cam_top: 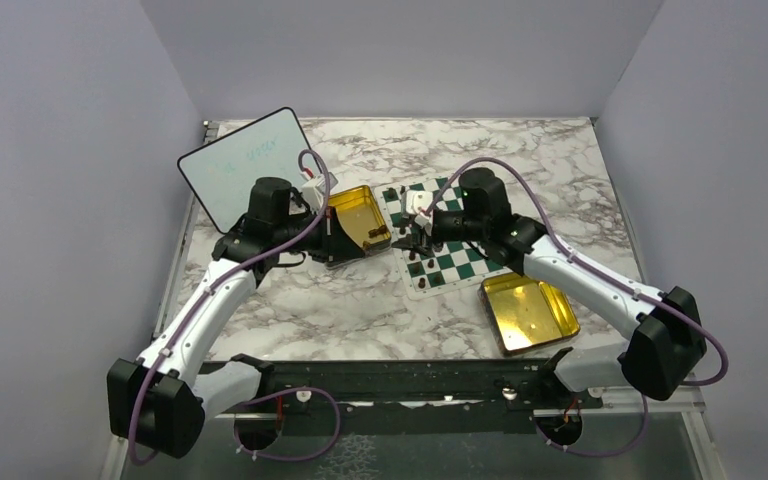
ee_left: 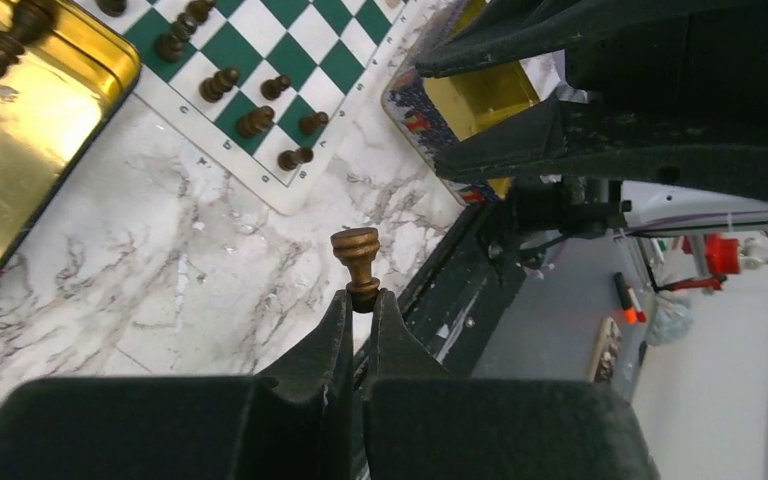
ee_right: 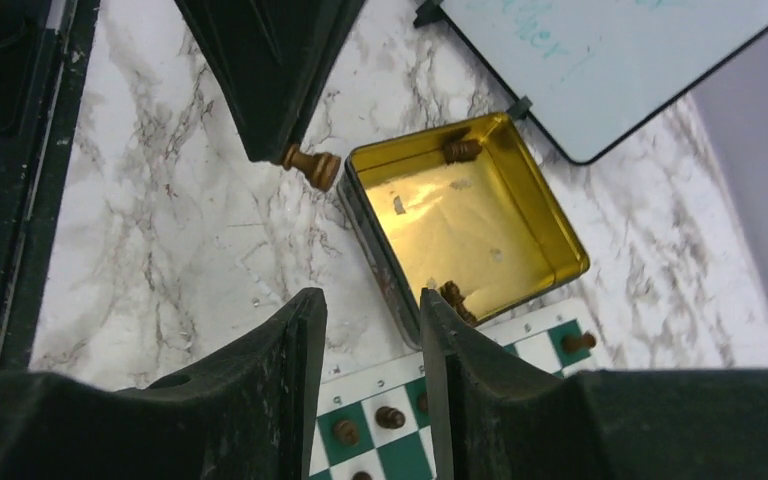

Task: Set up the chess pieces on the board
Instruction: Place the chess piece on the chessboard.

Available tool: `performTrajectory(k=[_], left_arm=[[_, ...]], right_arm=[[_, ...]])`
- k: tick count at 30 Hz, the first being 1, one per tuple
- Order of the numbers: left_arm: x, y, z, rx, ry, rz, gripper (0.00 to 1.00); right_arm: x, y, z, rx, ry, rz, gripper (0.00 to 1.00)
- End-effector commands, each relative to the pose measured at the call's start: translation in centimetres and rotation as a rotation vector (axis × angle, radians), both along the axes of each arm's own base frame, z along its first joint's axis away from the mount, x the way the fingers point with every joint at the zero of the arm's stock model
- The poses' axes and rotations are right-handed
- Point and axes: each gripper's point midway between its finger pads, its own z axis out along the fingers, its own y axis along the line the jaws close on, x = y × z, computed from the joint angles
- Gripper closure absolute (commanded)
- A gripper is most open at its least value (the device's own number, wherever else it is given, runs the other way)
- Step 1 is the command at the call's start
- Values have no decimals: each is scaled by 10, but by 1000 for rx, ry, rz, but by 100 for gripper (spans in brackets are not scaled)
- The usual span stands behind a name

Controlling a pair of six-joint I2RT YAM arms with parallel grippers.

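My left gripper (ee_left: pixel 360 298) is shut on the narrow end of a dark brown chess piece (ee_left: pixel 357 258), held above the marble between the gold tin and the board. The right wrist view shows the same piece (ee_right: pixel 312 166) sticking out of the left fingers. The green and white board (cam_top: pixel 457 262) carries several dark pieces (ee_left: pixel 255 122) along its near rows. My right gripper (ee_right: pixel 370 300) hangs open over the board's left border (ee_right: pixel 370 380), with nothing between its fingers. In the top view the left gripper (cam_top: pixel 332 243) and right gripper (cam_top: pixel 412 238) face each other.
An open gold tin (ee_right: pixel 460 220) left of the board holds a few brown pieces (ee_right: pixel 460 150). A second gold tin (cam_top: pixel 528 312) lies near the board's front right corner. A white rounded whiteboard (cam_top: pixel 245 160) leans at the back left.
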Motion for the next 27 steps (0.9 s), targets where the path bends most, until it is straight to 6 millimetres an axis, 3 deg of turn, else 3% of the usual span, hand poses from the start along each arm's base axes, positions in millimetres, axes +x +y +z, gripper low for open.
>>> performTrajectory(k=[1, 12, 18, 27], left_arm=[[-18, -12, 7, -72, 68, -103, 100], [-28, -24, 7, -99, 108, -172, 100], [-30, -25, 9, -103, 106, -179, 100], [-27, -26, 15, -106, 91, -168, 100]], right_arm=[[-11, 18, 25, 37, -265, 156, 54], [-32, 44, 7, -62, -403, 284, 51], [-41, 46, -6, -116, -437, 320, 53], [-48, 35, -25, -198, -448, 330, 68]])
